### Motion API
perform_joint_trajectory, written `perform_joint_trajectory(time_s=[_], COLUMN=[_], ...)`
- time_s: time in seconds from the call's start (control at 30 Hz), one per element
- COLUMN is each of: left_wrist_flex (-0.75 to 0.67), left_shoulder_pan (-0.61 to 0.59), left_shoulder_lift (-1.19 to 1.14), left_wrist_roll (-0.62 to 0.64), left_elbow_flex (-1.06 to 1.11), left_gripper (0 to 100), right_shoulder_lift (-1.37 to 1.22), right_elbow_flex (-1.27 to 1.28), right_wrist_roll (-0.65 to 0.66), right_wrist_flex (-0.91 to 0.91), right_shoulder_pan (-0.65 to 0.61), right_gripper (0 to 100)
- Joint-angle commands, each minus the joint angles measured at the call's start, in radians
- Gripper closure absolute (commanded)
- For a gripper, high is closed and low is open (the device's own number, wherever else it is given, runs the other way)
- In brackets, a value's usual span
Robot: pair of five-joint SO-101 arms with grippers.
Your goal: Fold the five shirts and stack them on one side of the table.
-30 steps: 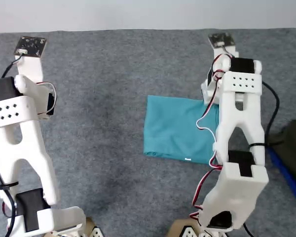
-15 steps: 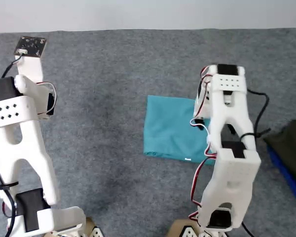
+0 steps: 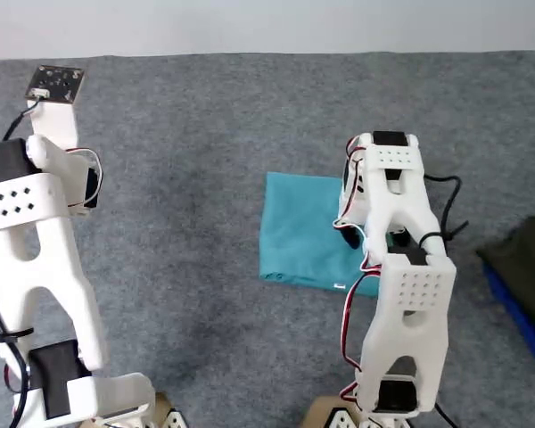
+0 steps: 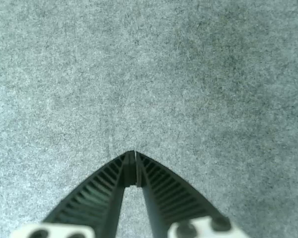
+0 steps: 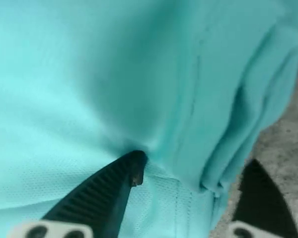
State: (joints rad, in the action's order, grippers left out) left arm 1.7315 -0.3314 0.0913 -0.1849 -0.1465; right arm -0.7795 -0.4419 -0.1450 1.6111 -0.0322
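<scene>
A teal shirt (image 3: 301, 234) lies folded into a rectangle on the grey carpeted table, right of centre. The right arm (image 3: 390, 214) bends down over the shirt's right part and hides that side. In the right wrist view my right gripper (image 5: 193, 171) is open. One finger (image 5: 120, 179) presses on the teal shirt (image 5: 79, 89), the other stands past its bunched edge, and the fold lies between them. My left gripper (image 4: 135, 162) is shut with nothing in it, over bare carpet at the table's left.
A dark green garment (image 3: 526, 254) lies heaped at the right edge, with a blue one (image 3: 520, 316) under it. The left arm (image 3: 36, 232) stands along the left side. Bare carpet stretches between the arms and toward the far edge.
The right arm has drawn back from the shirt's far right corner and lowered over its right part. The shirt and the left arm have not moved.
</scene>
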Motion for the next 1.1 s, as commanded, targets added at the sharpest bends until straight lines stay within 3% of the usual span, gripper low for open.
perform_joint_trajectory(time_s=[0.0,0.1,0.4,0.6,0.87,1.07], left_wrist_flex=[0.023,0.023,0.023,0.023,0.023,0.023], left_shoulder_pan=[-0.002,-0.002,-0.002,-0.002,-0.002,-0.002], left_shoulder_lift=[0.04,0.046,0.046,0.046,0.046,0.046], left_wrist_roll=[-0.006,-0.006,-0.006,-0.006,-0.005,-0.005], left_elbow_flex=[-0.002,-0.002,-0.002,-0.002,-0.002,-0.002], left_gripper=[99,99,99,99,99,99], right_shoulder_lift=[-0.028,-0.013,0.168,0.315,0.237,0.122], right_elbow_flex=[-0.012,-0.012,-0.012,-0.014,-0.025,-0.086], right_wrist_roll=[0.008,0.12,0.212,0.493,0.859,0.911], right_wrist_flex=[-0.008,-0.007,0.03,-0.084,-0.309,-0.417], right_shoulder_pan=[-0.027,-0.045,0.042,0.14,0.211,0.223], right_gripper=[87.3,99.7,98.8,98.8,98.8,94.1])
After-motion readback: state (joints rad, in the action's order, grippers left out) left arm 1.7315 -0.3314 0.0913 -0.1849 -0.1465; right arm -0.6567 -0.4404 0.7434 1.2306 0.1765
